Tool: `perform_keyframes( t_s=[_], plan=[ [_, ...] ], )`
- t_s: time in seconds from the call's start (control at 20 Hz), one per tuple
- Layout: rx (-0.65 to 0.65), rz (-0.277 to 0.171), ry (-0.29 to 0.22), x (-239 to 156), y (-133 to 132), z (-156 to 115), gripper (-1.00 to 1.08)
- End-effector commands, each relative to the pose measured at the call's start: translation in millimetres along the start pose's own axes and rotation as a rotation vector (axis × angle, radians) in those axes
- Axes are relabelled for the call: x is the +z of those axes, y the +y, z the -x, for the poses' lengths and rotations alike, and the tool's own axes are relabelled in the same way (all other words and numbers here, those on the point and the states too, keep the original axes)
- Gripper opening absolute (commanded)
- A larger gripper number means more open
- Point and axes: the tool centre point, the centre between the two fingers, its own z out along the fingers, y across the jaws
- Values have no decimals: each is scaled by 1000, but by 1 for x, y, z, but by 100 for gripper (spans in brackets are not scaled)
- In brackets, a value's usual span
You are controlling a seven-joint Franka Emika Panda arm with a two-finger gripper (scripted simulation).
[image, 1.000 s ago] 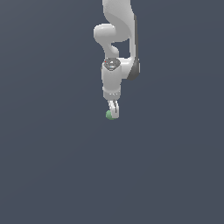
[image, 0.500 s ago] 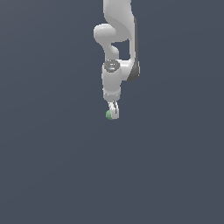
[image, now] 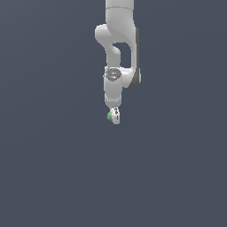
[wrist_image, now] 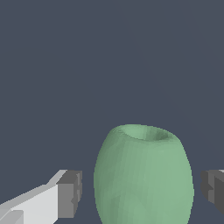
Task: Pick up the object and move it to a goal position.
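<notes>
While the white arm hangs downward, gripper beside a green egg-shaped object with dimpled top, grey finger pads apart, clear gaps either side, plain grey backdrop

My white, jointed arm hangs straight down from the top of the exterior view, wrist vertical. My white two-fingered gripper points downward. In the wrist view, my grey finger pads stand apart, a gap either side of what sits between them.
</notes>
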Motion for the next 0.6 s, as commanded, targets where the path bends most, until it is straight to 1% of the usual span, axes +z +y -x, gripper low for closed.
perform_keyframes(
  t_s=[0.0,0.05,0.1,0.55],
  plan=[
    [0,-1,0,4,0,0,100],
    [0,-1,0,4,0,0,100],
    [0,-1,0,4,0,0,-100],
    [0,-1,0,4,0,0,-100]
  ],
)
